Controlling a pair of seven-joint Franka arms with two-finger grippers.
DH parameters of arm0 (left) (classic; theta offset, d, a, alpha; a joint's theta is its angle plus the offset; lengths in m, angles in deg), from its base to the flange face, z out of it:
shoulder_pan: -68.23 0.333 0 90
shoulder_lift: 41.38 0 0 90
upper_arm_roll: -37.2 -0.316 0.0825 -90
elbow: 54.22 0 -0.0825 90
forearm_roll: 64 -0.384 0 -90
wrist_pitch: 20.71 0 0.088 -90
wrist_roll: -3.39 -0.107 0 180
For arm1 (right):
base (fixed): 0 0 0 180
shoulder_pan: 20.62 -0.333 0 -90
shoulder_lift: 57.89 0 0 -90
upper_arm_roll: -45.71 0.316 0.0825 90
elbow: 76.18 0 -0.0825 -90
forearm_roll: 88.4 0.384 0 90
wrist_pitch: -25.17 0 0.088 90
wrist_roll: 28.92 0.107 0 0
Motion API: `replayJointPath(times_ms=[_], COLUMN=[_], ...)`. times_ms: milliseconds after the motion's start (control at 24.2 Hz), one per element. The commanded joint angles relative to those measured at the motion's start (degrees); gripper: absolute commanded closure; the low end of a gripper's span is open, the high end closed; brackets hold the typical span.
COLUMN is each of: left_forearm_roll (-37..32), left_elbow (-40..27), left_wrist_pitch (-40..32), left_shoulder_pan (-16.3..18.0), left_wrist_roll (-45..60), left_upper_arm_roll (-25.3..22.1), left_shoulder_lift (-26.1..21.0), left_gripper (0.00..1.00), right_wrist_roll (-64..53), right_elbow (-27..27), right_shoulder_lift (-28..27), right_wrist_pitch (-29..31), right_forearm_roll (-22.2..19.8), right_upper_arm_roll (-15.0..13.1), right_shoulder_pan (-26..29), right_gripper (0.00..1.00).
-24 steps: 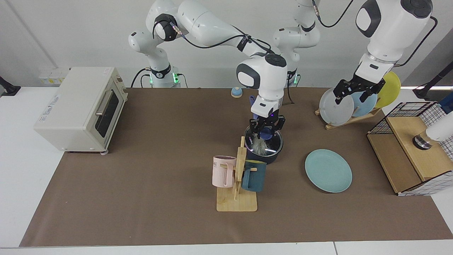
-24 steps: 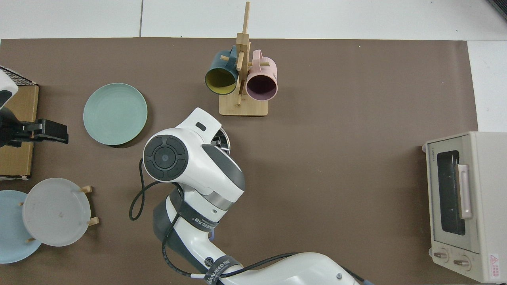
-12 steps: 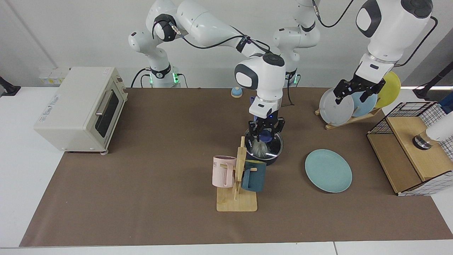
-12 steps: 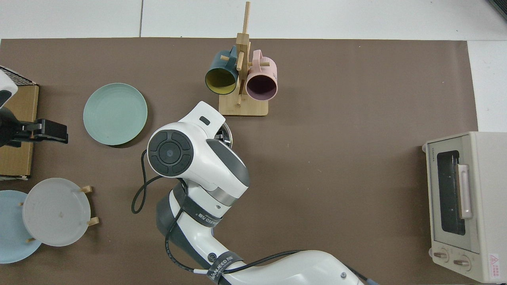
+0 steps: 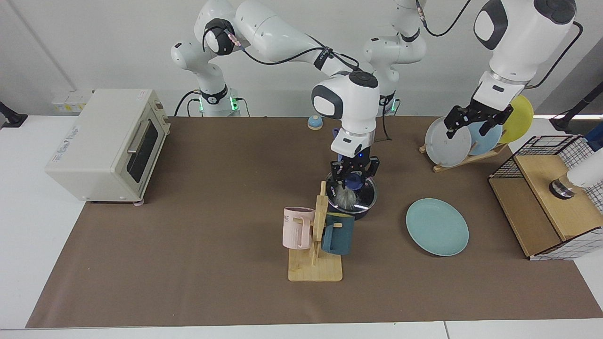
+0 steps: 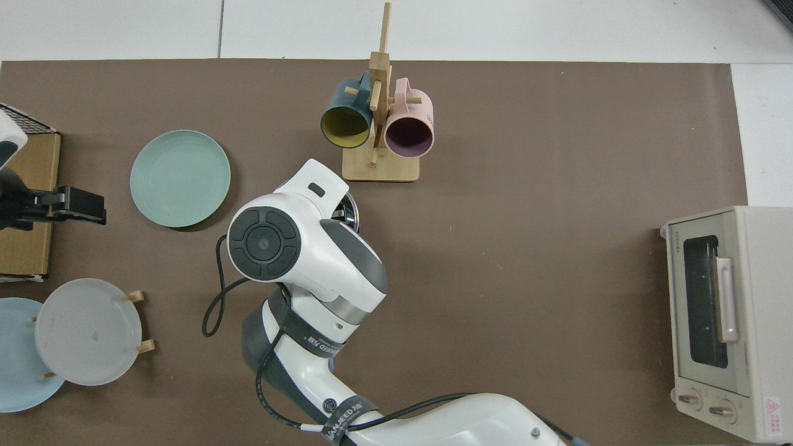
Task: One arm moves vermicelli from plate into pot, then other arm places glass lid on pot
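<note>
While the right arm is reaching across from its base with its wrist pointing down at a slight tilt, the right claw (image 5: 354, 172) is standing over the pot (image 5: 362, 207), closed on the blue knob of the glass lid (image 5: 365, 194) seated on it. The vermicelli (image 5: 347, 198) is lying inside. The left claw (image 5: 474, 123) is waiting, fingers spread, before the plate rack (image 5: 464, 159). The teal plate (image 5: 437, 227) is lying bare on the worktop (image 5: 198, 235).

The bench (image 5: 198, 263) carries a toaster oven (image 5: 106, 146), mug stand (image 5: 314, 270), pot (image 5: 362, 207), teal plate (image 5: 437, 227) and plate rack (image 5: 464, 160).
</note>
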Motion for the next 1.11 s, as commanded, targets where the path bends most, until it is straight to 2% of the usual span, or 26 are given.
replayJointPath(times_ms=[0, 371, 412, 536, 577, 660, 701, 825, 990, 1072], left_forearm_roll=[-0.1, -0.1, -0.1, -0.1, -0.1, -0.2, -0.1, -0.1, -0.1, -0.1], left_elbow=[0.1, 0.1, 0.1, 0.1, 0.1, 0.1, 0.1, 0.1, 0.1, 0.1], left_wrist_pitch=[-0.7, -0.7, -0.7, -0.7, -0.7, -0.7, -0.7, -0.7, -0.7, -0.7], left_shoulder_pan=[-0.1, -0.1, -0.1, -0.1, -0.1, -0.1, -0.1, -0.1, -0.1, -0.1], left_wrist_roll=[-0.1, -0.2, -0.2, -0.2, -0.2, -0.2, -0.2, -0.2, -0.2, -0.2], left_upper_arm_roll=[-0.3, -0.4, -0.4, -0.4, -0.4, -0.4, -0.4, -0.4, -0.4, -0.4], left_shoulder_lift=[0.3, 0.3, 0.3, 0.3, 0.3, 0.3, 0.3, 0.3, 0.3, 0.3], left_gripper=[0.0, 0.0, 0.0, 0.0, 0.0, 0.0, 0.0, 0.0, 0.0, 0.0], right_wrist_roll=[-2.2, -2.6, -2.6, -2.4, -2.3, -2.5, -2.6, -2.7, -2.8, -2.8], right_elbow=[0.8, 0.2, 0.2, 0.1, 0.0, -0.4, -0.4, -0.5, -0.6, -0.6], right_shoulder_lift=[-0.2, -0.1, -0.1, 0.4, 0.5, 0.7, 0.8, 0.8, 0.8, 0.8], right_wrist_pitch=[0.3, 0.3, 0.4, 0.3, 0.3, 0.3, 0.3, 0.3, 0.3, 0.5], right_forearm_roll=[1.4, 1.3, 1.6, 2.1, 2.0, 2.0, 1.7, 1.2, 0.9, 1.1], right_upper_arm_roll=[0.4, 0.4, 0.4, 0.4, 0.4, 0.4, 0.4, 0.4, 0.4, 0.4], right_shoulder_pan=[0.5, 0.3, 0.4, -0.2, -0.1, -0.1, 0.0, 0.1, 0.3, 0.3], right_gripper=[1.0, 1.0, 0.88, 0.84, 0.77, 0.44, 0.32, 0.23, 0.22, 0.17])
